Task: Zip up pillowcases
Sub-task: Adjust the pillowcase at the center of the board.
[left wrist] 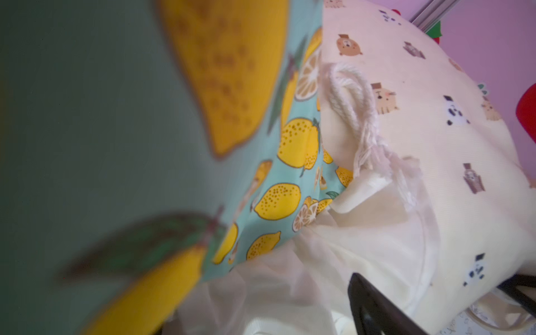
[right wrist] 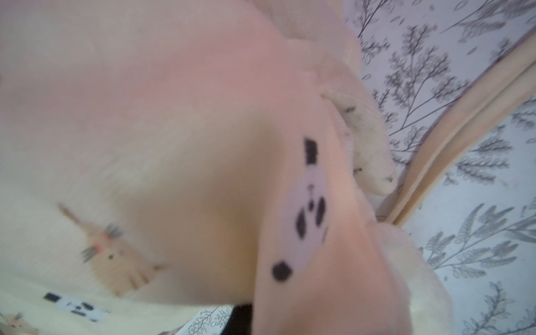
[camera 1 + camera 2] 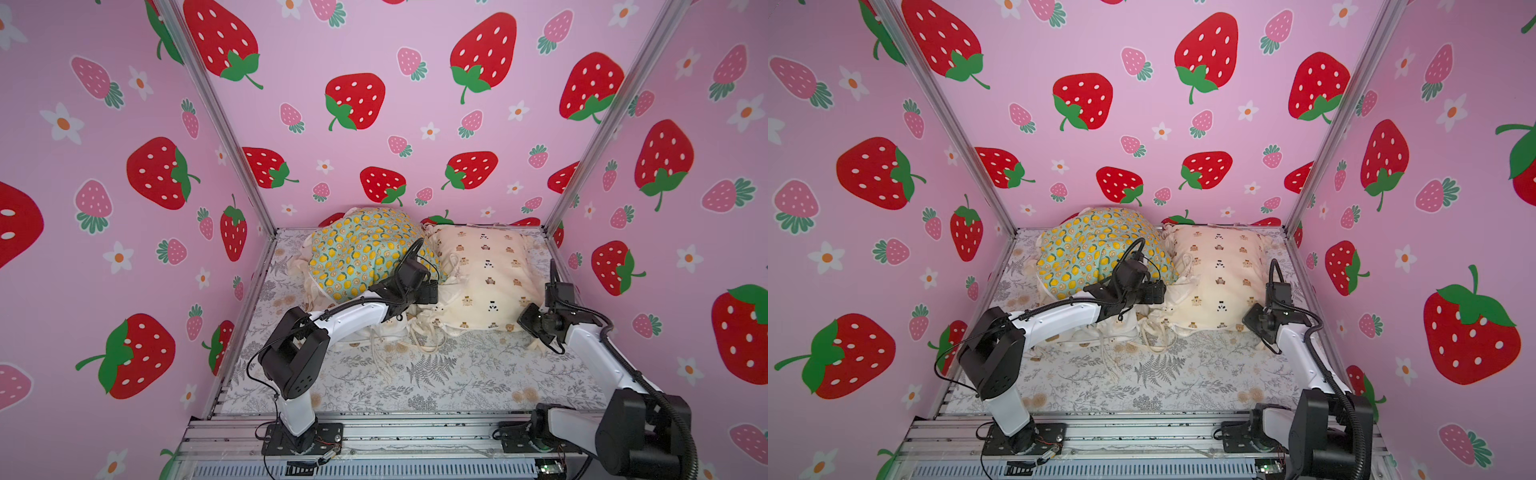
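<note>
Two puffy pillowcases lie side by side at the back in both top views: a mint lemon one (image 3: 357,253) (image 3: 1088,249) and a cream bear one (image 3: 482,274) (image 3: 1217,274). A flat white pillowcase (image 3: 384,332) with small brown prints lies under my left arm. My left gripper (image 3: 434,291) (image 3: 1158,291) is open in the gap between the lemon and bear pillowcases. In the left wrist view one dark finger (image 1: 374,310) shows beside sheer cream ruffle (image 1: 275,284). My right gripper (image 3: 525,322) (image 3: 1250,322) is shut on the bear pillowcase's near right corner. A fold with a panda print (image 2: 307,203) rises from its fingers (image 2: 239,319).
A grey fern-print sheet (image 3: 457,374) covers the floor. Loose cream cords (image 3: 419,345) trail in front of the pillowcases. Pink strawberry walls with metal corner posts (image 3: 216,120) close in three sides. An aluminium rail (image 3: 415,436) carries both arm bases.
</note>
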Available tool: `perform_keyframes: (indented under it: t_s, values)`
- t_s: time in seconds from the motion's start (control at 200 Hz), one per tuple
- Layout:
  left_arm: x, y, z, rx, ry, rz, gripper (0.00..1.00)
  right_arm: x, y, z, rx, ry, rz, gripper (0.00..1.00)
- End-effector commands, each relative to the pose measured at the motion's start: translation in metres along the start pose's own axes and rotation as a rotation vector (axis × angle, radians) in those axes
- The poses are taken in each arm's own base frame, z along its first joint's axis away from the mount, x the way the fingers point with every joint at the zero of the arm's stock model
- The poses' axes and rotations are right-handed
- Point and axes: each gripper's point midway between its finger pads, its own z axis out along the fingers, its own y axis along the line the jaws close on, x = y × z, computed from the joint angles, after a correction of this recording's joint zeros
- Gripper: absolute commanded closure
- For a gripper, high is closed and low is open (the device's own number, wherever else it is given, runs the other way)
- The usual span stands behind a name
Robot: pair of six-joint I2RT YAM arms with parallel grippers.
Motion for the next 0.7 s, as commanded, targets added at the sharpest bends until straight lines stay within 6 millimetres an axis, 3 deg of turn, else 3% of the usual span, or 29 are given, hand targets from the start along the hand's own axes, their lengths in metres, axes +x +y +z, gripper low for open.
perform_keyframes:
  t_s: [0.0, 0.13, 0.21, 0.43, 0.525, 0.56, 0.695]
  values:
    - [-0.020, 0.003, -0.008, -0.025, -0.049, -0.017, 0.03, -0.028, -0.002, -0.006, -0.007, -0.052, -0.009, 0.90]
    - [-0.018, 0.000, -0.017, -0.010, -0.020, -0.018, 0.03, -0.033, -0.004, -0.007, -0.015, -0.043, -0.008, 0.90]
    - [-0.010, -0.005, -0.027, 0.018, 0.008, -0.049, 0.03, -0.029, -0.001, -0.008, -0.033, -0.024, -0.026, 0.83]
    - [0.045, -0.027, -0.050, 0.074, 0.128, -0.073, 0.09, -0.005, -0.002, -0.022, -0.062, 0.028, -0.050, 0.51]
    - [0.070, -0.029, -0.053, 0.069, 0.194, -0.067, 0.11, 0.010, -0.004, -0.030, -0.063, 0.058, -0.062, 0.49]
    - [0.077, -0.032, -0.053, 0.083, 0.218, -0.064, 0.11, 0.016, -0.003, -0.033, -0.067, 0.065, -0.070, 0.43]
    - [0.096, -0.043, -0.040, 0.128, 0.282, -0.085, 0.12, 0.038, 0.008, -0.043, -0.101, 0.089, -0.111, 0.37]
